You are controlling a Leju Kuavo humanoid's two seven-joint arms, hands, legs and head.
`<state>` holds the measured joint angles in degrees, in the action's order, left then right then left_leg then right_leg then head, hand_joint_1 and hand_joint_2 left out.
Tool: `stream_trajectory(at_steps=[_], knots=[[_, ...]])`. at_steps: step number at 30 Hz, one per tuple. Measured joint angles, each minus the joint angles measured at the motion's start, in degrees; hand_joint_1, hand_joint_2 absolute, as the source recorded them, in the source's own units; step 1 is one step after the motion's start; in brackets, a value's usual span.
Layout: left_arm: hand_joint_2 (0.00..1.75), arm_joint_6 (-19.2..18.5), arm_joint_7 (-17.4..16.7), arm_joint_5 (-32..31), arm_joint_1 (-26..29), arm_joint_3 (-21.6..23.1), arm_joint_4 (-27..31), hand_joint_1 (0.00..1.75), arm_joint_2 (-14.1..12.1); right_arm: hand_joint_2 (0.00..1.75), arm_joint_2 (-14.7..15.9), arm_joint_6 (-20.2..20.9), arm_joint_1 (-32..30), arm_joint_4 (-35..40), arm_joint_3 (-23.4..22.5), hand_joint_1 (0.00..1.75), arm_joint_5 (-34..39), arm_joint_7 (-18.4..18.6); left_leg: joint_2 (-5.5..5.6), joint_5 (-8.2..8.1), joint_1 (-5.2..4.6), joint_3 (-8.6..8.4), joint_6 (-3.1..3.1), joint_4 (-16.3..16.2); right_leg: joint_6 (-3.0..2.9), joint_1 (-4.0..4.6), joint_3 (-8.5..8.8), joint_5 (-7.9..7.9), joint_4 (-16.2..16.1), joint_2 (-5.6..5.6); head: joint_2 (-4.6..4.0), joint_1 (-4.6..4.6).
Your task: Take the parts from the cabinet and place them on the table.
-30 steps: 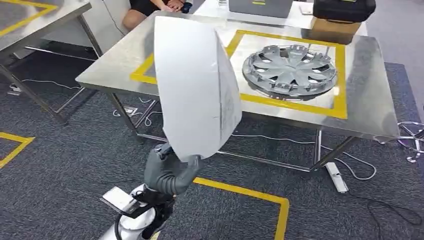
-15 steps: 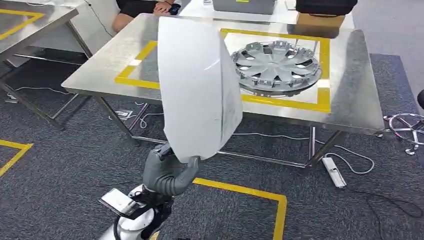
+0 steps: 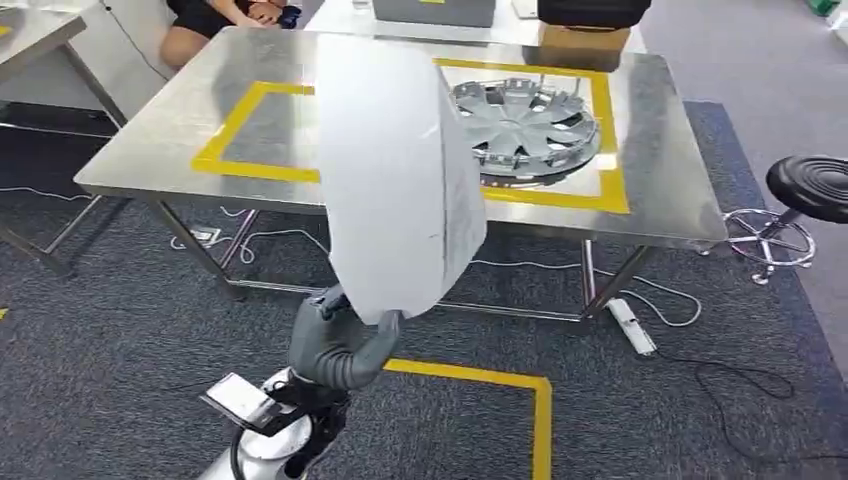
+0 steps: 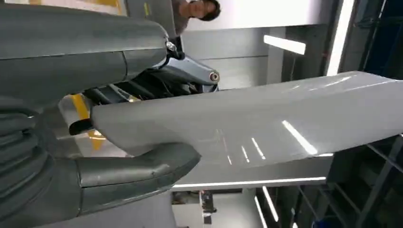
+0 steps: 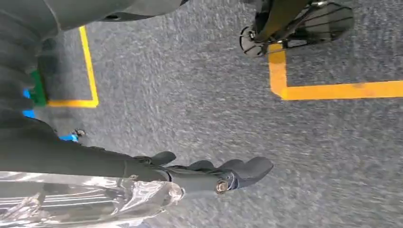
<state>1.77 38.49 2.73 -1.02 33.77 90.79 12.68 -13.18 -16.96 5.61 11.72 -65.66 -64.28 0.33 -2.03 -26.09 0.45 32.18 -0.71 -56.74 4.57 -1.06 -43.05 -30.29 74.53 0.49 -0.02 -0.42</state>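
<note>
White panel part (image 3: 395, 170) upright in my left hand (image 3: 335, 345), gripped at its lower edge; my right hand (image 5: 209, 173) hangs empty, fingers apart.

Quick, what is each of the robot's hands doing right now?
Left hand: holding the big white panel by its lower edge.
Right hand: holding nothing, fingers apart, over the carpet.

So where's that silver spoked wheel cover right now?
In the head view, the silver spoked wheel cover lies flat on the steel table, inside the yellow tape square, toward its right side.
</note>
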Motion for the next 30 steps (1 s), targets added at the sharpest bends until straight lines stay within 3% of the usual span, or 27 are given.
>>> stream_trajectory(at_steps=[1, 2, 3, 4, 5, 8, 9, 10, 11, 13, 14, 15, 16, 18, 19, 22, 24, 25, 26, 28, 29, 30], knots=[[1.75, 0.0, 0.0, 0.0, 0.0, 0.0, 0.0, 1.75, 0.0, 1.75, 0.0, 0.0, -0.04, 0.0, -0.04, 0.0, -0.02, 0.0, -0.47, -0.11, 0.01, -0.16, 0.13, -0.01, -0.07, 0.0, 2.16, 2.22, -4.09, -0.22, 0.0, -0.02], [1.75, 0.0, 0.0, 0.0, -0.01, 0.0, 0.0, 1.75, 0.0, 1.75, 0.0, 0.0, 0.01, 0.02, -0.09, 0.0, -0.02, 0.0, -1.12, -0.35, 0.05, -0.46, 0.31, -0.01, -0.12, 0.0, 5.52, 4.9, -10.23, -1.18, 0.0, -0.02], [1.75, 0.0, 0.0, 0.0, -0.04, 0.02, 0.0, 1.75, 0.0, 1.75, 0.0, 0.0, 0.14, 0.02, -0.11, 0.0, -0.09, 0.02, -1.53, -0.6, -0.1, -0.76, 0.63, -0.07, -0.15, 0.09, 8.18, 6.21, -15.05, -3.66, 0.0, 0.0], [1.75, -0.02, 0.0, 0.0, -0.07, 0.0, 0.0, 1.75, 0.0, 1.75, -0.02, 0.02, 0.39, 0.0, -0.11, 0.0, -0.19, 0.15, -1.78, -0.83, -0.72, -0.77, 0.98, -0.26, -0.6, 0.61, 8.88, 5.55, -15.84, -4.97, 0.0, 0.11], [1.75, -0.02, 0.0, 0.0, -0.12, 0.0, 0.0, 1.75, -0.02, 1.75, -0.02, -0.13, 0.47, 0.0, -0.11, 0.0, -0.54, 0.09, -2.05, -0.78, -0.73, -0.79, 1.18, -0.24, -1.25, 0.47, 8.48, 5.74, -15.79, -3.86, 0.0, -0.24], [1.75, -0.02, 0.0, -0.02, -0.17, 0.02, 0.0, 1.75, 0.0, 1.75, 0.02, -2.08, 0.16, 0.02, 0.2, 0.0, -2.95, -1.55, -3.18, -0.84, -0.52, -1.02, 2.2, 0.05, -2.31, 0.6, 8.1, 5.93, -15.86, -2.54, 0.0, -0.22], [1.75, 0.0, 0.0, -0.02, -0.22, 0.0, 0.02, 1.75, -0.04, 1.75, 0.02, -2.41, 0.12, 0.02, 0.39, 0.0, -3.21, -1.55, -1.49, -1.55, -0.3, -0.91, 2.67, -0.48, -2.63, 0.33, 8.17, 6.1, -16.01, -2.21, 0.0, -0.28], [1.75, 0.02, 0.0, -0.02, -0.23, 0.0, 0.04, 1.75, -0.04, 1.75, 0.02, -2.71, 0.2, 0.02, 0.57, 0.0, -3.28, -1.46, 0.14, -3.2, -0.26, 0.15, 2.8, -2.64, -2.92, 0.23, 8.14, 6.09, -16.01, -1.89, 0.0, -0.52], [1.75, 0.04, 0.02, -0.02, -0.21, 0.0, 0.04, 1.75, -0.13, 1.75, 0.02, -3.23, 0.31, 0.02, 0.68, 0.0, -3.6, -1.27, 0.99, -5.48, -0.25, 2.07, 2.93, -6.71, -3.12, 0.22, 8.09, 6.1, -16.01, -1.6, 0.0, -0.67], [1.75, 0.09, 0.0, -0.02, -0.08, 0.0, 0.02, 1.75, -0.22, 1.75, 0.02, -4.77, 0.25, 0.02, 1.09, 0.0, -4.72, -0.11, 1.52, -9.11, -0.27, 6.89, 3.03, -16.12, -3.28, 0.29, 8.07, 6.04, -16.01, -0.9, 0.0, -0.74], [1.75, 0.11, 0.0, -0.02, 0.0, 0.0, 0.02, 1.75, -0.22, 1.75, 0.02, -5.6, 0.19, 0.02, 1.31, 0.0, -5.22, 0.51, 1.53, -9.03, -0.26, 8.07, 2.98, -17.97, -3.29, 0.31, 8.09, 6.04, -16.01, -0.63, 0.0, -0.74], [1.75, 0.11, 0.0, -0.02, 0.01, 0.0, 0.02, 1.75, -0.22, 1.75, 0.02, -5.95, 0.12, 0.02, 1.53, 0.0, -5.4, 0.77, 1.53, -7.56, -0.26, 7.92, 2.9, -17.11, -3.28, 0.3, 8.12, 6.04, -16.01, -0.32, 0.0, -0.74], [1.75, 0.13, 0.0, -0.02, 0.0, 0.0, 0.02, 1.75, -0.2, 1.75, 0.02, -6.06, 0.15, 0.02, 1.66, 0.0, -5.51, 0.88, 1.53, -5.19, -0.23, 6.73, 2.78, -14.25, -3.24, 0.28, 8.16, 6.06, -16.0, 0.03, 0.0, -0.76], [1.75, 0.13, 0.0, -0.02, -0.06, 0.0, 0.02, 1.75, -0.17, 1.75, 0.02, -6.08, 0.2, 0.02, 2.05, 0.0, -5.66, 1.05, 1.56, -0.19, -0.13, 1.99, 2.56, -4.62, -2.94, 0.19, 8.35, 6.12, -16.0, 0.58, 0.0, -0.76], [1.75, 0.13, 0.0, -0.02, -0.17, 0.0, 0.02, 1.75, -0.15, 1.75, 0.02, -6.1, 0.2, 0.02, 2.19, 0.0, -5.7, 1.07, 1.64, -0.08, -0.14, 0.57, 2.5, -1.3, -2.44, 0.59, 8.19, 6.09, -15.77, 0.77, 0.0, -0.85], [1.75, 0.13, 0.0, -0.02, -0.16, 0.07, 0.02, 1.75, -0.07, 1.75, 0.02, -6.25, 0.07, 0.02, 2.45, 0.0, -5.81, 1.58, 1.81, -0.05, -0.45, 0.81, 1.29, -0.84, -1.52, 0.42, 7.93, 6.5, -16.13, 0.89, 0.0, -0.9], [1.75, 0.13, 0.0, -0.02, -0.23, 0.09, 0.02, 1.75, 0.04, 1.75, 0.02, -6.56, -0.02, 0.02, 2.45, 0.0, -5.73, 1.73, 1.76, 0.49, -0.06, 0.72, 0.37, -0.43, -0.84, 0.32, 7.54, 6.24, -16.04, 0.66, 0.0, -0.92], [1.75, 0.13, 0.0, -0.02, -0.29, 0.09, 0.02, 1.75, 0.09, 1.75, 0.02, -6.82, -0.03, 0.02, 2.47, 0.0, -5.7, 1.22, 1.75, 0.49, -0.03, 0.71, 0.09, -0.43, -0.68, 0.35, 6.97, 4.8, -14.24, 0.27, 0.0, -0.37], [1.75, 0.2, 0.0, -0.02, -0.28, 0.09, 0.02, 1.75, 0.11, 1.75, 0.02, -6.89, -0.01, 0.02, 2.49, 0.0, -5.79, 0.3, 1.74, 0.51, -0.04, 0.74, -0.13, -0.43, -0.49, 0.35, 5.35, 2.68, -10.6, 0.08, 0.0, -0.13], [1.75, 0.9, 0.0, -0.2, -0.12, 0.02, 0.02, 1.75, 0.07, 1.75, 0.02, -6.71, -0.15, 0.02, 2.89, 0.0, -6.65, -2.77, 1.68, 0.5, -0.11, 0.8, -0.25, -0.44, -0.28, 0.36, 0.96, -1.64, -0.65, 0.03, 0.0, -0.09], [1.75, 1.18, 0.02, -0.24, 0.04, -0.02, 0.02, 1.75, -0.02, 1.75, 0.02, -6.15, -0.31, 0.02, 3.28, 0.0, -7.01, -4.3, 1.68, 0.5, -0.14, 0.79, -0.25, -0.44, -0.25, 0.36, -0.28, -2.31, 2.13, 0.03, 0.0, -0.13], [1.75, 1.31, 0.04, -0.37, 0.21, -0.04, 0.02, 1.75, -0.09, 1.75, 0.02, -5.15, -0.41, 0.02, 3.54, 0.0, -6.99, -5.22, 1.7, 0.5, -0.14, 0.76, -0.25, -0.44, -0.3, 0.36, -0.03, -1.5, 1.68, 0.02, 0.0, -0.09]])
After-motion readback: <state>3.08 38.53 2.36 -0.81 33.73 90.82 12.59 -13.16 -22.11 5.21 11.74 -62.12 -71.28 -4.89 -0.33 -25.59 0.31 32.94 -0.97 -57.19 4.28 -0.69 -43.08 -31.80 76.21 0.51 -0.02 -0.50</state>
